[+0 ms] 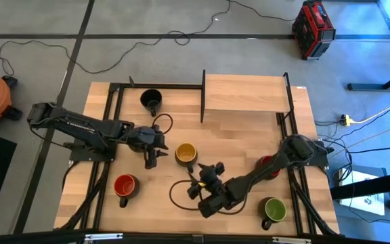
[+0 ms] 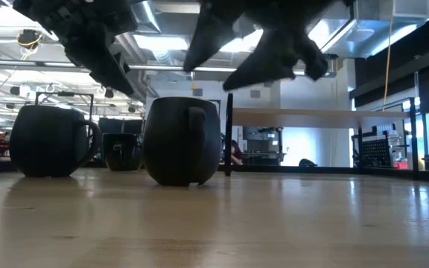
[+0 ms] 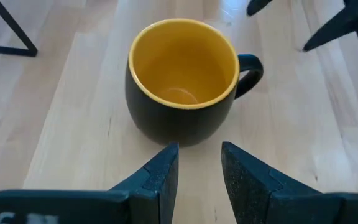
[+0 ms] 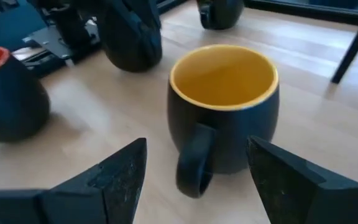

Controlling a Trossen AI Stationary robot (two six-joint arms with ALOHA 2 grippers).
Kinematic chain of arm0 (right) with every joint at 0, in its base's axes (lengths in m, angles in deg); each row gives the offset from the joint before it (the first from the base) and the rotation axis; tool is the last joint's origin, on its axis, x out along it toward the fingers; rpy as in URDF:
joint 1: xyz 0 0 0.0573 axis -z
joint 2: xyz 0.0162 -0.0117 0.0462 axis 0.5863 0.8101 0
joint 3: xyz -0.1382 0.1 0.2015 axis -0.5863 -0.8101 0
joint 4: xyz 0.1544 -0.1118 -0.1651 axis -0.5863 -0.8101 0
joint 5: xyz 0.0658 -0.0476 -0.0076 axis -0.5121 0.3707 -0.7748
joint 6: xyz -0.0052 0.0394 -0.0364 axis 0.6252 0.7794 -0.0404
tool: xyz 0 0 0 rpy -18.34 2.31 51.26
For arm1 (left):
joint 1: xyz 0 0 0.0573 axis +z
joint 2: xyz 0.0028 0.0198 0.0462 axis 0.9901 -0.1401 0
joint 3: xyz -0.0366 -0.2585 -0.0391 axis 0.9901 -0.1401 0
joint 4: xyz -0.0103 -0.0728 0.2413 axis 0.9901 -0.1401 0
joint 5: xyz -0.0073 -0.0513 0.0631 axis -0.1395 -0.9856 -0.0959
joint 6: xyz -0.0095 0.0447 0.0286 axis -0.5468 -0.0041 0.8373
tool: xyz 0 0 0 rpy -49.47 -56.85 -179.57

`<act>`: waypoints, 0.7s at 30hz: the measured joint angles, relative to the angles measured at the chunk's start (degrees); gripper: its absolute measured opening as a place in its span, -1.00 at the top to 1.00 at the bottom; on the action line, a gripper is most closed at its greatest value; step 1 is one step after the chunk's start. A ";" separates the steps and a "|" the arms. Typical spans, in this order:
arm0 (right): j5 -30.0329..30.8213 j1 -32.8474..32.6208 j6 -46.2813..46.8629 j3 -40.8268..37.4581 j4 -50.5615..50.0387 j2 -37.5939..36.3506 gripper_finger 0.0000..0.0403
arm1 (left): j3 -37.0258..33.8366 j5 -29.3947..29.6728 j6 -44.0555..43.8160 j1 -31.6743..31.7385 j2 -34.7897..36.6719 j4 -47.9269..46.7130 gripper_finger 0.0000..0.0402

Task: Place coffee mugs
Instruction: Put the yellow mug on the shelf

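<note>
The yellow-lined mug (image 1: 186,154) stands upright mid-desk, between my two arms, its handle turned toward the right gripper (image 4: 194,177). I have that gripper's fingers spread wide, empty, lined up on the handle side. The left gripper (image 3: 199,174) sits just beside the mug's far wall, fingers narrowly parted, holding nothing. I judge this the approach before a pick. Next I would push the right fingers forward to straddle the handle, keeping clear of the left arm.

The red-lined mug (image 1: 124,186), green-lined mug (image 1: 274,209) and black mug (image 1: 151,99) stand apart.

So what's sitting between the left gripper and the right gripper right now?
The yellow mug stands between the left gripper and the open right gripper, clearest in the high view.
</note>
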 joint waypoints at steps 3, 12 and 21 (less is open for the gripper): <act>-0.09 0.40 0.22 0.00 2.97 1.50 -0.31 | -0.02 -0.10 0.08 -0.11 -0.03 -0.22 0.42; -2.22 1.93 1.91 0.01 4.25 5.04 -0.31 | -0.02 0.43 0.11 -0.11 -0.05 -0.16 0.42; -3.35 4.84 1.58 0.00 3.20 5.05 -0.05 | -0.02 0.43 0.11 -0.11 -0.05 -0.04 0.42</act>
